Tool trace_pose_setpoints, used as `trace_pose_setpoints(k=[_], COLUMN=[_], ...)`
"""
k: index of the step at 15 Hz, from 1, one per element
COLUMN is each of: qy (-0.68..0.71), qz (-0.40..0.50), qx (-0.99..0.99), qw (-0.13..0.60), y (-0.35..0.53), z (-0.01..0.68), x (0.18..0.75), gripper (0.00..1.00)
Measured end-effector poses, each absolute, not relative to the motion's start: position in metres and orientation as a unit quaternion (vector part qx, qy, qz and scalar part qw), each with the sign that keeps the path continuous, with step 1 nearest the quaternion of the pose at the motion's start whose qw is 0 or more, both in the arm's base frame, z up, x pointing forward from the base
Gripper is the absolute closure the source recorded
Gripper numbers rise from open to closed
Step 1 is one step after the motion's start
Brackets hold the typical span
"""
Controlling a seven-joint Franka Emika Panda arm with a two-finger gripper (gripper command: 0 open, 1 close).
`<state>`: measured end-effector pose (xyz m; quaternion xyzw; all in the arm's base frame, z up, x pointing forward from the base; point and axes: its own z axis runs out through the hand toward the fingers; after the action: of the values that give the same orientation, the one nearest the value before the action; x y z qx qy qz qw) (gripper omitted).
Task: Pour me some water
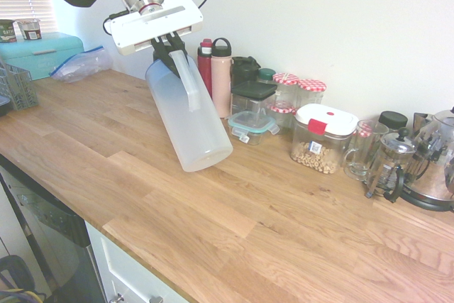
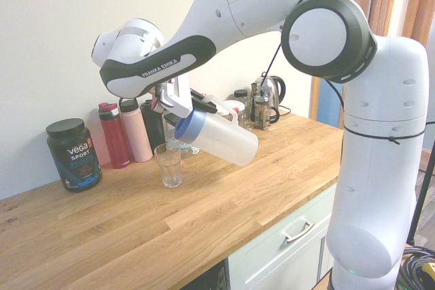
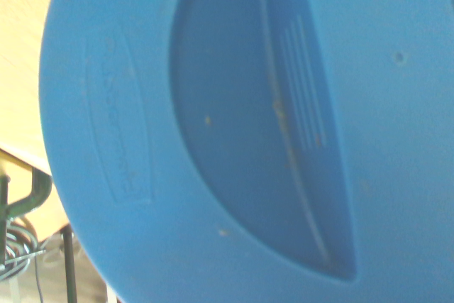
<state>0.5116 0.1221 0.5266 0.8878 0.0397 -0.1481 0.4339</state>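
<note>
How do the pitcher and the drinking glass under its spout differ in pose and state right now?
The pitcher is tilted steeply, lid end up, while the drinking glass stands upright. The pitcher hangs in the air, held by its handle in the gripper, whose jaws are shut on it; the glass rests on the wooden counter. The pitcher is frosted with a blue lid; the glass is clear and open-topped. Both are see-through vessels.

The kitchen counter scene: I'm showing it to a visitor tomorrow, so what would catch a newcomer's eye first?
Most striking is the translucent pitcher with its blue lid, tipped steeply above the wooden counter in the end effector, which is shut on its handle. Its lid end hangs right over a clear drinking glass on the counter. Behind, bottles and jars line the wall.
</note>
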Motion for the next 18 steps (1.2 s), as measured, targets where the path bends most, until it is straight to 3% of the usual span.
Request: trace_pose_setpoints(k=[18], qy=[0.031], qz=[-0.158], qx=[0.876], qw=[0.455], y=[0.123], z=[0.505], x=[0.559], gripper=[1.0])
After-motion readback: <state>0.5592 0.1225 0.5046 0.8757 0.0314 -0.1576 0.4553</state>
